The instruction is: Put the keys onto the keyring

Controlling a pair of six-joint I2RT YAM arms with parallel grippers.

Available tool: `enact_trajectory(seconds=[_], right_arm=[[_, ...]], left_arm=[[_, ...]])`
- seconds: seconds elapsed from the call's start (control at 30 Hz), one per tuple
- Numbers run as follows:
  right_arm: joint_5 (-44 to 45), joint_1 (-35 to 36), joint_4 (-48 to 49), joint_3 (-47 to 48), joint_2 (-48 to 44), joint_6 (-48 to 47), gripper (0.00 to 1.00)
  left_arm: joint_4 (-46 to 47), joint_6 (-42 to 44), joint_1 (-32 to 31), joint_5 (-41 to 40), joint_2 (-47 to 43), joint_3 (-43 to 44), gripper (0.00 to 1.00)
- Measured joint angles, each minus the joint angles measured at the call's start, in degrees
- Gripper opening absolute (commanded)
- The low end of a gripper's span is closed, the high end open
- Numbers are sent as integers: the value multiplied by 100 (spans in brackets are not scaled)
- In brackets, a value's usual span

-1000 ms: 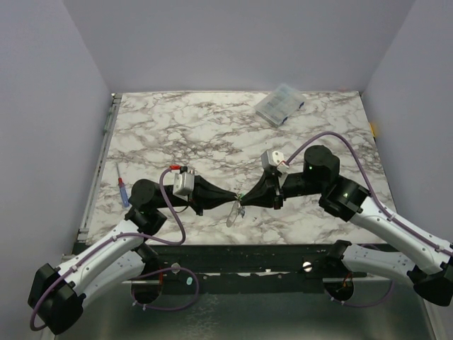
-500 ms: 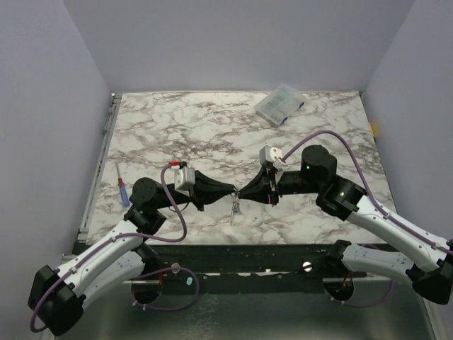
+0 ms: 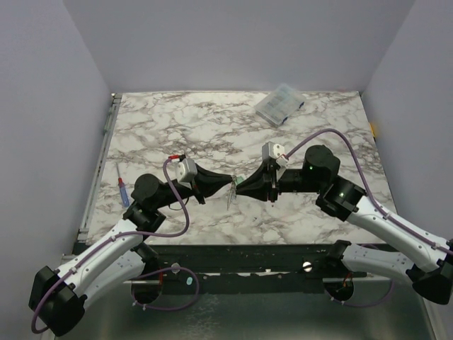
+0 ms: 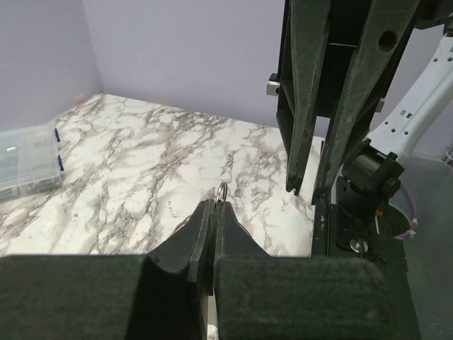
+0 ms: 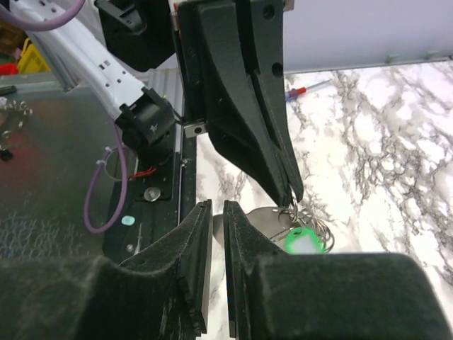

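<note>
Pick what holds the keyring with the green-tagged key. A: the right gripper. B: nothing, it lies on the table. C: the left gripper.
C: the left gripper, shut, pinches the keyring at its tips, the green key dangling below; the right gripper has a gap between its jaws, nothing in it.

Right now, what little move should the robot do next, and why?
Probably ease the right tool straight back. Its jaws stand slightly apart with nothing between them, while the left tool pinches the keyring and the green key hangs just below it.
</note>
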Motion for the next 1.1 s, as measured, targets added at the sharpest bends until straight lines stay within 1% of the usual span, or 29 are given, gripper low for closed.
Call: enact_trajectory(seconds=[0.13, 0.2, 0.37, 0.5, 0.6, 0.87, 0.93, 1.03, 1.1], right_arm=[[195, 0, 164, 0, 70, 17, 23], [372, 0, 214, -20, 127, 17, 26], [984, 0, 389, -326, 72, 9, 38], [1250, 0, 396, -396, -2, -52, 50], [1281, 0, 442, -400, -87, -76, 52], [1276, 0, 616, -400, -28, -96, 51], [1279, 0, 634, -400, 35, -118, 48], [1274, 0, 636, -400, 107, -168, 36], [1272, 0, 645, -400, 118, -190, 31]], left_arm=[[-61, 0, 2, -83, 4, 2, 0], [-85, 2, 2, -120, 2, 0, 0], [-114, 26, 2, -146, -15, 0, 0], [-127, 63, 2, -144, -24, 2, 0], [-131, 79, 2, -142, -24, 0, 0], [-131, 87, 4, -72, -33, 2, 0], [-131, 87, 4, -48, -37, 2, 0], [-133, 87, 4, -9, -48, 0, 0], [-142, 87, 4, 4, -48, 0, 0]])
